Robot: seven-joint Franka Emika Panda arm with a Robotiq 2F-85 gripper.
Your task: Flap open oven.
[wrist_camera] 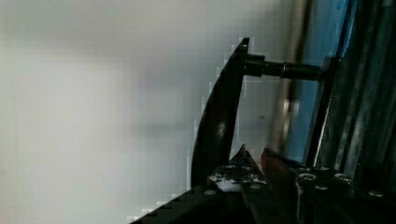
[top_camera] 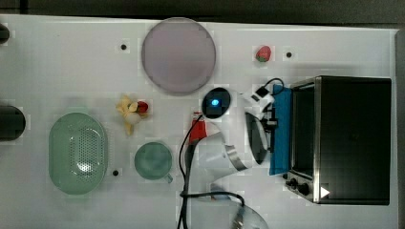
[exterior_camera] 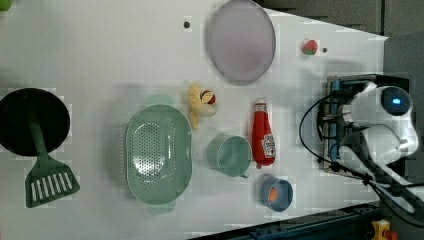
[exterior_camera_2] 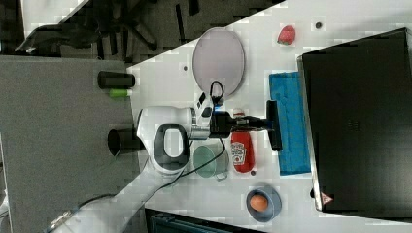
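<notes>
The oven [top_camera: 353, 138] stands at the top view's right, with a black top, a silver front frame and small knobs [top_camera: 298, 185]. Its blue glass door [top_camera: 282, 129] is swung down and out toward the table. In the right view my gripper [exterior_camera_2: 265, 124] reaches steeply down and is shut on the door's black bar handle [exterior_camera_2: 275, 125]. The wrist view shows the handle [wrist_camera: 219, 116] close up, with its standoff [wrist_camera: 285, 70] running to the blue glass [wrist_camera: 327, 46]. In the left view the arm [exterior_camera: 385, 115] covers most of the oven [exterior_camera: 334, 85].
A ketchup bottle [exterior_camera_2: 239, 150], a green mug [top_camera: 153, 161] and a blue bowl holding an egg [exterior_camera_2: 263, 204] lie near the arm. Farther off are a grey plate [top_camera: 178, 55], a strawberry [top_camera: 263, 53], a green colander [top_camera: 78, 152] and a plush toy [top_camera: 132, 110].
</notes>
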